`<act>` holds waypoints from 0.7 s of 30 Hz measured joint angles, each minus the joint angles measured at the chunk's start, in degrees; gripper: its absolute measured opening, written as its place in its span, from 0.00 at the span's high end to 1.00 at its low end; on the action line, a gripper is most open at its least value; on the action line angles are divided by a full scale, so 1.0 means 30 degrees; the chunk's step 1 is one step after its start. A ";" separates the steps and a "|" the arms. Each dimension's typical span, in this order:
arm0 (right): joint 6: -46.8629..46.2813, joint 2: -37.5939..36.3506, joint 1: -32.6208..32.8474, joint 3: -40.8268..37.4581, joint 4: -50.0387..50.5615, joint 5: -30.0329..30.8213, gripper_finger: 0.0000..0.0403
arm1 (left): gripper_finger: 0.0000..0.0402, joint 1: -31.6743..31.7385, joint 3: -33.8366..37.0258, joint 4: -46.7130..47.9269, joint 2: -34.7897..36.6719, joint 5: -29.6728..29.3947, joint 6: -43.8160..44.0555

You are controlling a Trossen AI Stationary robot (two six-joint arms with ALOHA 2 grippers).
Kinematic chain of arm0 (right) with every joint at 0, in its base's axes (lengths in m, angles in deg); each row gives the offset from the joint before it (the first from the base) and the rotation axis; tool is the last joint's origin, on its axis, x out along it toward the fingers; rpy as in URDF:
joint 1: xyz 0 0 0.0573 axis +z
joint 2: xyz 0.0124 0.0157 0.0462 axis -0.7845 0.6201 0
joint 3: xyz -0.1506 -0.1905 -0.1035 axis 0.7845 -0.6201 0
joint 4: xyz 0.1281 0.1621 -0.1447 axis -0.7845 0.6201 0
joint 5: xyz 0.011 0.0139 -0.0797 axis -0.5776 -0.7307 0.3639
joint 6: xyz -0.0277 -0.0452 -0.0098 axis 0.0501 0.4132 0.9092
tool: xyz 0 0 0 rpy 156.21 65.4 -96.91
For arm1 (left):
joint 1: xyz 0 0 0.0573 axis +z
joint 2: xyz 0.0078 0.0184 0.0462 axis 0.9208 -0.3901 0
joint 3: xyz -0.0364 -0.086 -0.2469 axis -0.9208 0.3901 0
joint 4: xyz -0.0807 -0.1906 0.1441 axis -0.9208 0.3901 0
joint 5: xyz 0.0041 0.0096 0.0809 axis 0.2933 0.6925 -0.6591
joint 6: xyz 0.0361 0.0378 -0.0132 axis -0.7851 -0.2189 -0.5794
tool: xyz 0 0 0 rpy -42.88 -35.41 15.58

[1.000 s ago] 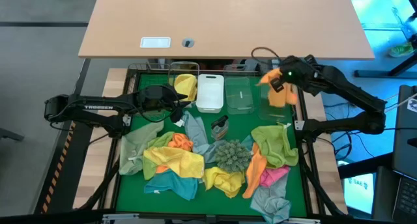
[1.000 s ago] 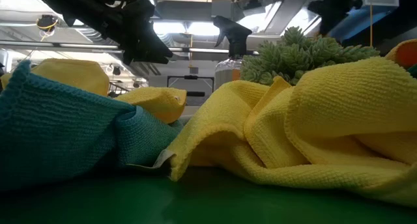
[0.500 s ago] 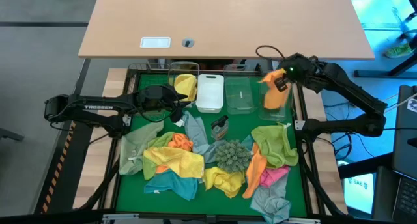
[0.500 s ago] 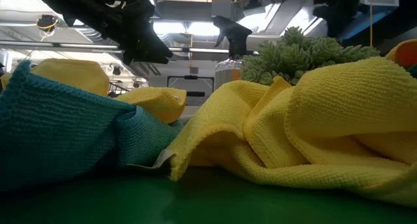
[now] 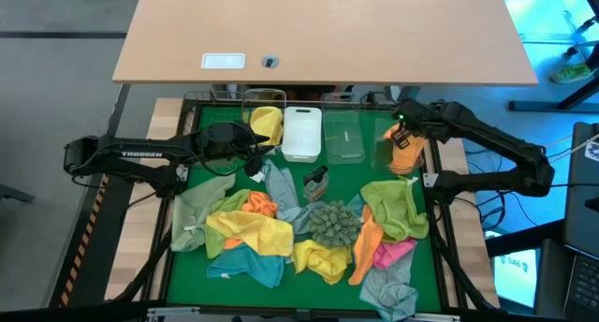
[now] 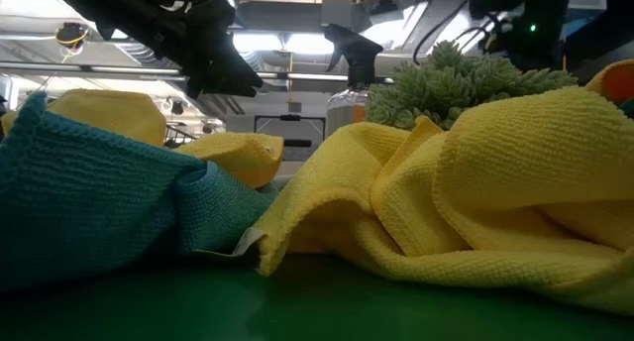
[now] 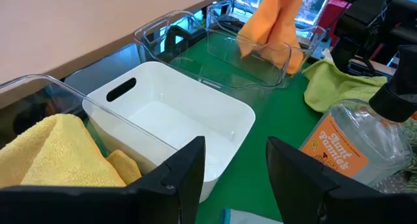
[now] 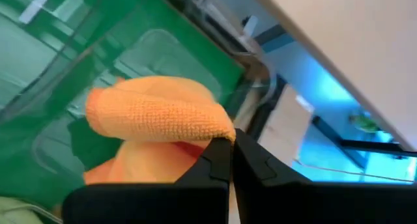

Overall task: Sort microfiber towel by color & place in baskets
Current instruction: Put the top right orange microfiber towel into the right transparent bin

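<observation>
My right gripper (image 5: pixel 401 135) is shut on an orange towel (image 5: pixel 405 153) over the rightmost clear basket (image 5: pixel 386 158) at the far right of the green mat. In the left wrist view the orange towel (image 7: pixel 273 22) hangs into that clear basket (image 7: pixel 260 58). To its left stand another clear basket (image 5: pixel 344 137), the white basket (image 5: pixel 302 133) and a clear basket with a yellow towel (image 5: pixel 266 122) in it. My left gripper (image 7: pixel 238 178) waits open just before the white basket (image 7: pixel 176 126). Loose towels (image 5: pixel 253 233) lie heaped on the near half of the mat. My right gripper pinches a folded edge of the orange towel (image 8: pixel 195 129) between its two fingertips (image 8: pixel 221 152), coming slanting down from above. The towel hangs slack below the fingers, and its lower end (image 7: pixel 290 55) reaches down inside the clear basket's walls.
A spray bottle (image 5: pixel 315 180) and a spiky grey-green ball (image 5: pixel 332 224) sit mid-mat among towels of yellow, green (image 5: pixel 393 210), teal, pink and grey. In the low view a yellow towel (image 6: pixel 475 202) and a teal one (image 6: pixel 89 202) fill the foreground. A wooden desk (image 5: pixel 318 32) borders the far edge.
My right gripper has sunk toward the rightmost clear basket and tipped more steeply downward, still shut. The orange towel has come down with it, so that its lower end now hangs into the basket.
</observation>
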State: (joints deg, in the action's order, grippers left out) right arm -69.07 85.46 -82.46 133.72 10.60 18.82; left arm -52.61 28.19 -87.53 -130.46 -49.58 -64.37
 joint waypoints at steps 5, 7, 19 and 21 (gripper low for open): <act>0.0035 0.0015 0.0003 -0.1713 -0.2685 -0.1407 1.00 | 0.61 0.0000 0.0000 0.0000 0.0000 0.0000 0.0002; 0.0042 0.0015 0.0000 -0.2358 -0.3748 -0.1963 1.00 | 0.61 0.0000 -0.0004 0.0000 0.0000 0.0000 0.0000; 0.0772 0.0022 0.0000 -0.4576 -0.6522 -0.3151 1.00 | 0.61 0.0000 -0.0007 0.0000 0.0000 0.0001 -0.0030; 0.1005 0.0022 0.0000 -0.4576 -0.6522 -0.3155 1.00 | 0.61 0.0000 0.0000 0.0000 0.0000 0.0000 -0.0036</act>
State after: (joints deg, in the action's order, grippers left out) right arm -66.05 85.53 -82.46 119.99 -8.96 9.36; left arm -52.61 28.19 -87.53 -130.46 -49.58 -64.48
